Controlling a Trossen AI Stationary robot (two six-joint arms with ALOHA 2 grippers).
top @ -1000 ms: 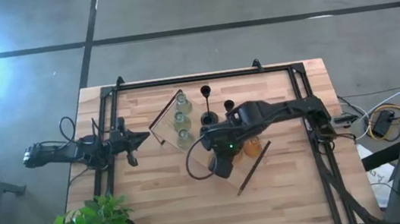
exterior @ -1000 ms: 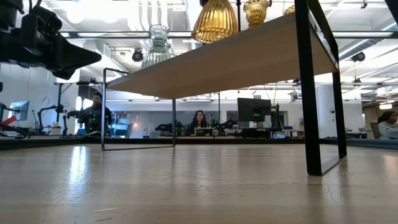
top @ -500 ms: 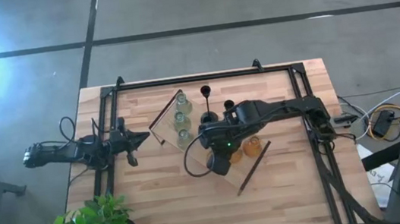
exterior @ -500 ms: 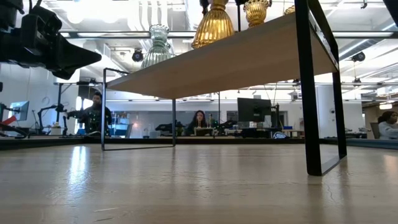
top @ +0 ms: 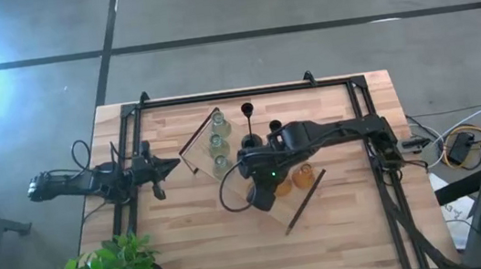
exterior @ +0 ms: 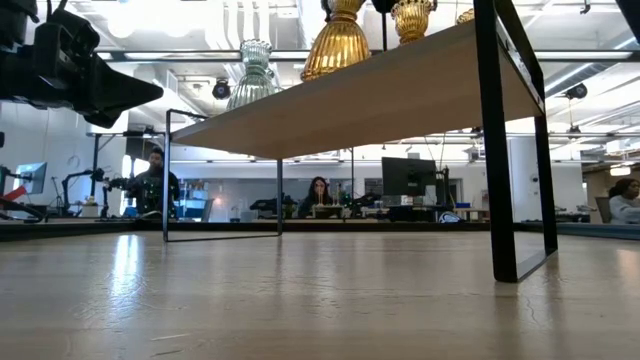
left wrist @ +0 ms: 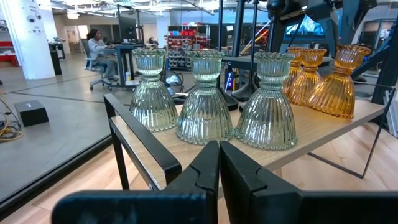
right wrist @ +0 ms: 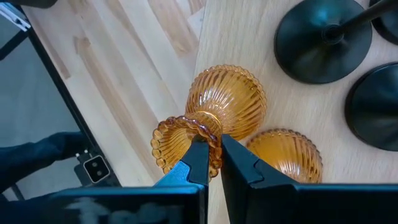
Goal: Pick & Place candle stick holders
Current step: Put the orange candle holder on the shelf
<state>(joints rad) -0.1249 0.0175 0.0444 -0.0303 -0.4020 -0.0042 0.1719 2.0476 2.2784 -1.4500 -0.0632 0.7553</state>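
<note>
The left arm lies stretched out low along the left side of the tabletop (top: 189, 242), pointing toward the middle. Its left end effector (top: 171, 165) hangs idle with the fingers (left wrist: 205, 177) pressed together on nothing. The right arm reaches in from the right side, elbow bent, wrist turned downward over the middle. The right end effector (right wrist: 211, 158) points down, its two fingers (right wrist: 239, 165) clamped on the rim of an amber holder (right wrist: 217, 109).

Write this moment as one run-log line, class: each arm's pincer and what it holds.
right pincer: shut on amber glass candle holder, over wooden board | left pincer: shut, empty, waiting beside board, facing green glass holders
</note>
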